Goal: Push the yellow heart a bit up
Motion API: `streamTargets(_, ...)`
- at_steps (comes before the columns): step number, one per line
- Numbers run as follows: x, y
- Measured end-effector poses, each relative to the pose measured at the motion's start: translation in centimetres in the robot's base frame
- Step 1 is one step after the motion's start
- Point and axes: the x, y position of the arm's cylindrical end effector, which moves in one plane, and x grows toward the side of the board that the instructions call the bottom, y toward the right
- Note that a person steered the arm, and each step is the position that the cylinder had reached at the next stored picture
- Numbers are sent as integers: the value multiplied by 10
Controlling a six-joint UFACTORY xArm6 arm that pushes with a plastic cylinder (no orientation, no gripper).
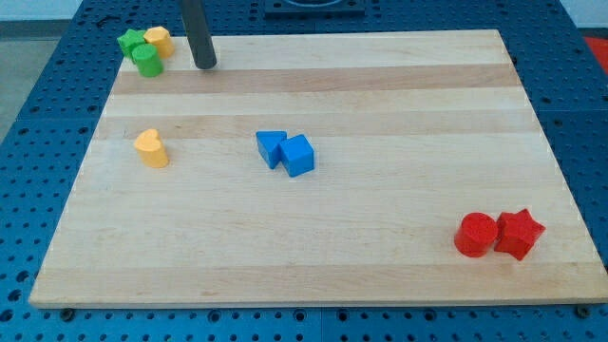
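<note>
The yellow heart [151, 148] lies on the wooden board [380, 237] at the view's left, about mid-height. My tip [205, 66] rests near the board's top edge, above and to the right of the heart and well apart from it. Just left of the tip sits a cluster at the top left corner: a green star [130, 42], a green cylinder [147, 62] and a yellow block [159, 40].
Two blue blocks [285, 151] touch each other near the board's centre, a triangle and a cube. A red cylinder [475, 235] and a red star [519, 233] sit together at the bottom right. A blue pegboard surface [38, 142] surrounds the board.
</note>
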Motion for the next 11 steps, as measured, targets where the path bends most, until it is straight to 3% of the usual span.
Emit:
streamTargets(4,177,58)
streamTargets(6,222,34)
streamTargets(8,206,-9)
streamTargets(11,146,-38)
